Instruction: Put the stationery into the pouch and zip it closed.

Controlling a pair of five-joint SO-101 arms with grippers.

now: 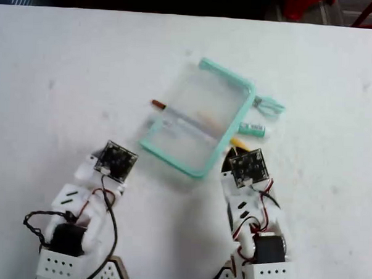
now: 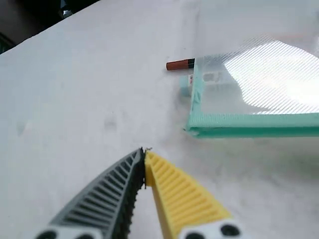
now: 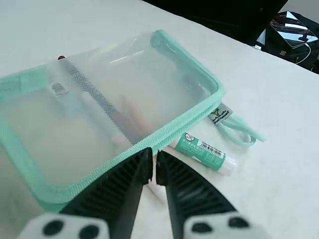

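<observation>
Lifting the glue stick [image 3: 204,153] comes next, I judge: it lies on the worktop [image 1: 66,60] at three o'clock of the pouch [image 1: 199,118], just beside its edge. The right end effector [image 3: 153,159] and left end effector [image 2: 144,154] are both pinched together, empty; the right must spread first.

White worktop [image 1: 59,66], dark floor beyond its far edge, red frame [image 1: 310,6] far right, dark shiny object [image 3: 290,31] with white cable
</observation>
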